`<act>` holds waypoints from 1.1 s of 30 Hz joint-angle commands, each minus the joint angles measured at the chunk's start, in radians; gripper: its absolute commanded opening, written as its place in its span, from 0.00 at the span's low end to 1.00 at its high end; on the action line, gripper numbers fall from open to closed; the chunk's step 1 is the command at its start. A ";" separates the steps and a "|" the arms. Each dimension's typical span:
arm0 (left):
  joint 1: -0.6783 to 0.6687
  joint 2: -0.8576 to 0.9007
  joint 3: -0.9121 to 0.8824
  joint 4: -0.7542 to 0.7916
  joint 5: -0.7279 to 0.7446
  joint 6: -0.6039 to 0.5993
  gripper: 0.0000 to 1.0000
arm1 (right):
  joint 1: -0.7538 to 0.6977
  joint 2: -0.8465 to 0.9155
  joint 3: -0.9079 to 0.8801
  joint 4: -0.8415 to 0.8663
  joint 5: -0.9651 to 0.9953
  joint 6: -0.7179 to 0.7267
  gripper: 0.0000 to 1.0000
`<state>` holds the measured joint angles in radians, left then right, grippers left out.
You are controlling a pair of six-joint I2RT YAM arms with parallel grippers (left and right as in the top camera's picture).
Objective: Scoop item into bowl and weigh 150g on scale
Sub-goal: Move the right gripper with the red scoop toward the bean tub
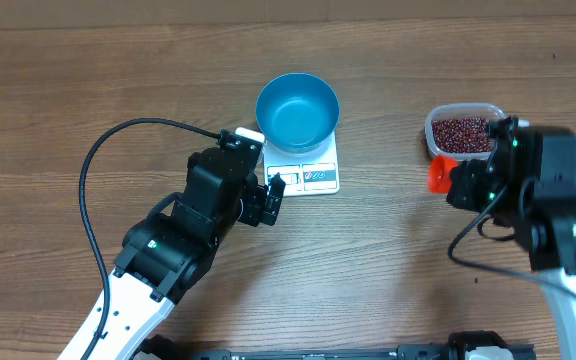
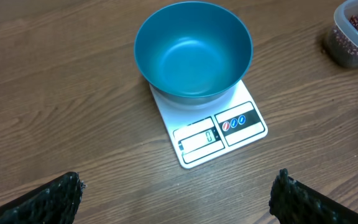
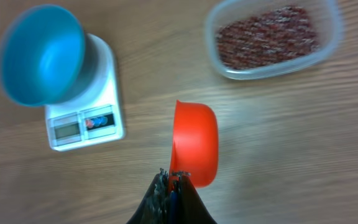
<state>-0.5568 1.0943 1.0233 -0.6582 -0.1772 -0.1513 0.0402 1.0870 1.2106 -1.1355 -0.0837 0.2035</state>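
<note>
Overhead gives you the layout: the blue bowl (image 1: 298,112) sits on the white scale (image 1: 313,178) at mid-table, and the clear tub (image 1: 432,128) of red beans (image 1: 463,132) stands well apart to its right. Your right gripper (image 3: 173,179) is clamped tight on the handle of the orange scoop (image 3: 194,144). The scoop hangs over bare wood between tub and scale, nearer the tub, and no beans show in it. Your left gripper (image 2: 178,180) is spread wide with nothing in it, hovering just in front of the scale. The bowl looks empty, so I judge you are at the first scoop, not yet loaded. Next you need to carry the scoop over the tub, tip its mouth down into the beans and draw up a load, then cross level to the bowl. The scale's readout is too small to read, so check it before pouring, and approach 150g with small final loads
</note>
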 commanded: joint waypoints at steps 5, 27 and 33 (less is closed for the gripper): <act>-0.006 0.005 -0.002 0.000 -0.013 -0.002 0.99 | 0.004 0.253 0.290 -0.141 0.306 -0.056 0.04; -0.006 0.005 -0.002 0.000 -0.013 -0.003 0.99 | -0.150 0.582 0.395 0.105 0.423 -0.163 0.04; -0.006 0.005 -0.002 0.000 -0.013 -0.003 1.00 | -0.157 0.618 0.394 0.105 0.323 -0.238 0.04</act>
<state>-0.5568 1.0943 1.0233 -0.6586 -0.1772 -0.1513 -0.1173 1.6745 1.5803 -1.0370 0.3084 0.0200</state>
